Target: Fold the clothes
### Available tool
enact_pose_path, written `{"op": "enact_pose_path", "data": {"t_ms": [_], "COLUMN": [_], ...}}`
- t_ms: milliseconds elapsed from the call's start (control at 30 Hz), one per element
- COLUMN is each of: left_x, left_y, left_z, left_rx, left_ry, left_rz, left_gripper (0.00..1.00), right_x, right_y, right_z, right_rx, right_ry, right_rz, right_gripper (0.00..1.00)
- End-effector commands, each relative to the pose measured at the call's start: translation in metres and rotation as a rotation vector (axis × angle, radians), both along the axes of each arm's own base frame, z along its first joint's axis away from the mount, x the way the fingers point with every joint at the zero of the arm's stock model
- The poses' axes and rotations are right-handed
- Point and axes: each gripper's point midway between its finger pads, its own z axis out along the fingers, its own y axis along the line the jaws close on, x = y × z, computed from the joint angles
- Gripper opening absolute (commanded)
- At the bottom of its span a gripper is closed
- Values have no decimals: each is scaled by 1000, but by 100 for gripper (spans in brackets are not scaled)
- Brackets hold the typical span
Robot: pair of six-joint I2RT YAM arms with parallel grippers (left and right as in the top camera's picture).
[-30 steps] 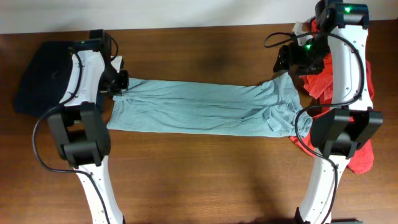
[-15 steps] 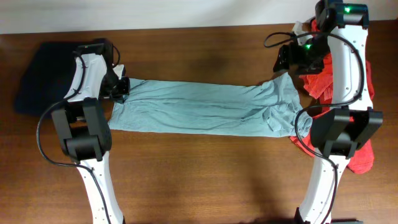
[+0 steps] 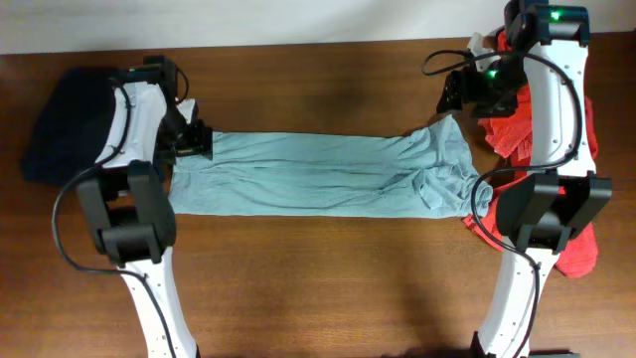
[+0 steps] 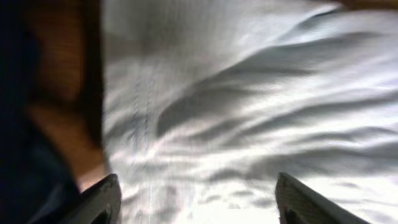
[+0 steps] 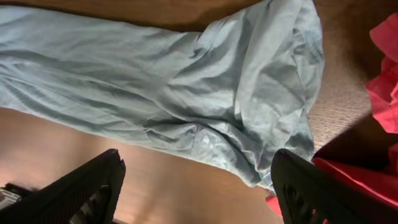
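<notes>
The pale blue-grey T-shirt (image 3: 318, 174) lies stretched in a long band across the wooden table (image 3: 318, 288). My left gripper (image 3: 196, 139) hovers over the shirt's left end, jaws wide open. In the left wrist view the gripper (image 4: 200, 205) has only wrinkled cloth (image 4: 249, 93) beneath it and nothing held. My right gripper (image 3: 455, 97) is open just past the bunched right end. In the right wrist view that gripper (image 5: 199, 199) is over bare wood near the shirt (image 5: 186, 81). The orange-red shirt (image 3: 588, 129) lies at far right, the dark navy garment (image 3: 60, 129) at far left.
Orange-red cloth (image 5: 385, 74) borders the T-shirt's right end and runs under the right arm. The left forearm hangs just off the shirt's left edge. The table's back edge meets a pale wall (image 3: 298, 20).
My left gripper has opened and let go of the T-shirt's left edge, which now lies flat and squarer. The right arm has not moved.
</notes>
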Motion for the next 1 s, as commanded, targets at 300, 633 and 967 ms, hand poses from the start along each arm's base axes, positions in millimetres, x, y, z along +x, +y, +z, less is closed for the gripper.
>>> {"op": "enact_pose_path", "data": {"t_ms": [300, 633, 967], "left_x": [3, 17, 11], "left_y": [12, 30, 19], "left_z": [28, 24, -21], "left_rx": [-6, -75, -145], "left_ry": [-70, -136, -55], "left_rz": [-35, -39, -95], "left_gripper": [82, 81, 76], "right_x": [3, 4, 4], "right_y": [3, 3, 3], "right_z": [14, 14, 14], "right_rx": [9, 9, 9], "right_ry": [-50, -53, -56], "right_rz": [13, 13, 13], "right_gripper": [79, 79, 79]}}
